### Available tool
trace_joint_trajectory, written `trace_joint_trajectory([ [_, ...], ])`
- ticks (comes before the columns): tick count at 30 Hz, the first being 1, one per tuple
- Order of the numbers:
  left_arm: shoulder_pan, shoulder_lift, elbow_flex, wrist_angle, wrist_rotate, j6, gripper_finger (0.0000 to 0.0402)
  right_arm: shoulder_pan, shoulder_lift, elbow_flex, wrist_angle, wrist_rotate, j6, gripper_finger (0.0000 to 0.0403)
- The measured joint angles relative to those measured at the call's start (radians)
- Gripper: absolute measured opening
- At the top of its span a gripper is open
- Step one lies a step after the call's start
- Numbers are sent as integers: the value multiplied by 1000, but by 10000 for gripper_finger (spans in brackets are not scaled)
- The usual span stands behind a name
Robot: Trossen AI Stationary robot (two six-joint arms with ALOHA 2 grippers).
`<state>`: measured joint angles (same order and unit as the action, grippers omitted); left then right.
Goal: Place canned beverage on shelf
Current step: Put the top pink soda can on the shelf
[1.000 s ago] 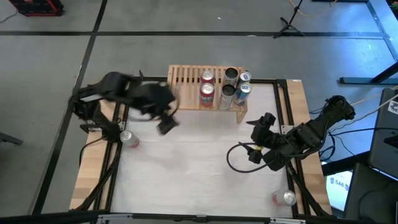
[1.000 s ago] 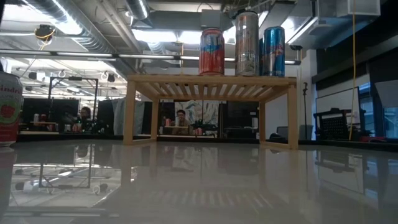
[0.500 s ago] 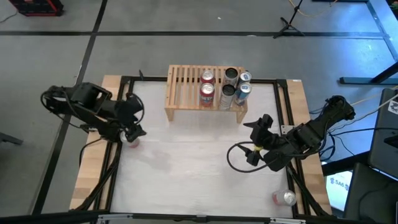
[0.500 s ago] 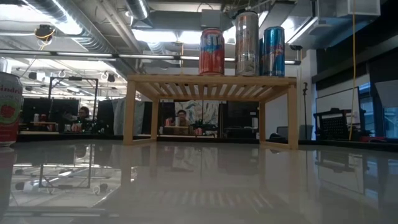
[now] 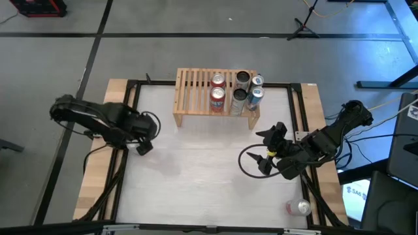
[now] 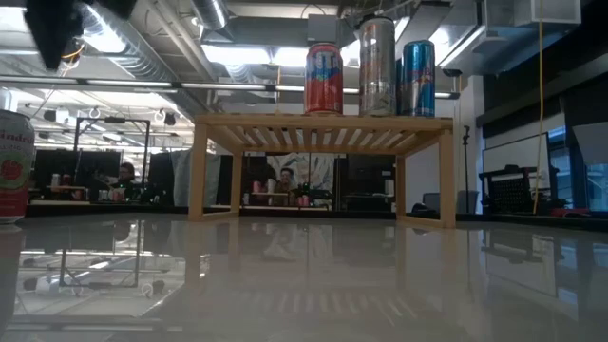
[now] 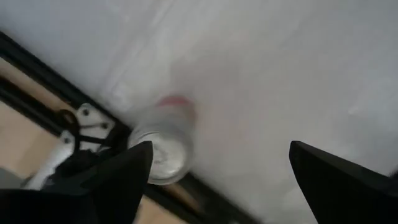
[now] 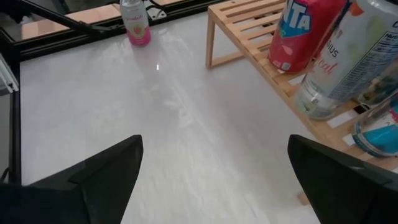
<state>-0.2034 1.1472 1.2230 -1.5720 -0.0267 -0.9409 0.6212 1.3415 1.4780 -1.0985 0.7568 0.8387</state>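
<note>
A pink-and-white can (image 7: pixel 163 140) stands upright at the table's left edge; it also shows in the low view (image 6: pixel 11 166). My left gripper (image 7: pixel 217 149) is open above it, a little toward the table's middle, touching nothing; in the high view (image 5: pixel 147 137) it mostly covers the can. The light-wood shelf (image 5: pixel 196 91) stands at the far middle with several cans on its right half: red (image 5: pixel 217 98), silver (image 5: pixel 239 99) and blue (image 5: pixel 254 96). My right gripper (image 5: pixel 269 147) is open and empty at the right of the table, facing the shelf (image 8: pixel 249 25).
Another can (image 5: pixel 299 207) stands upright near the table's near right corner. The shelf's left half (image 5: pixel 192 81) holds no cans. A black frame (image 5: pixel 130 85) runs along the table's edges. A cable loop (image 5: pixel 248 163) hangs by my right arm.
My left gripper has swung from near the shelf's left end toward the table's left edge and now hovers over the upright can; it has come into the low view's top left corner. The can has not moved.
</note>
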Motion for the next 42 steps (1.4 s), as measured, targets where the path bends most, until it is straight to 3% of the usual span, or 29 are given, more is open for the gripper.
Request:
trace_joint_trajectory([
  [5,17,0,-132,0,18,158,368,0,0,0,-1,-8,-3,390],
  [13,82,-19,-208,0,13,311,368,0,0,0,1,-8,2,390],
  [20,107,-19,-314,2,35,352,368,0,3,0,16,-7,29,390],
  [25,110,-19,-390,5,104,388,368,0,6,0,47,-8,29,390],
  [30,110,-16,-408,19,107,428,365,0,6,0,53,11,29,390],
  [42,109,-17,-405,43,55,554,266,0,5,0,51,-2,21,390],
])
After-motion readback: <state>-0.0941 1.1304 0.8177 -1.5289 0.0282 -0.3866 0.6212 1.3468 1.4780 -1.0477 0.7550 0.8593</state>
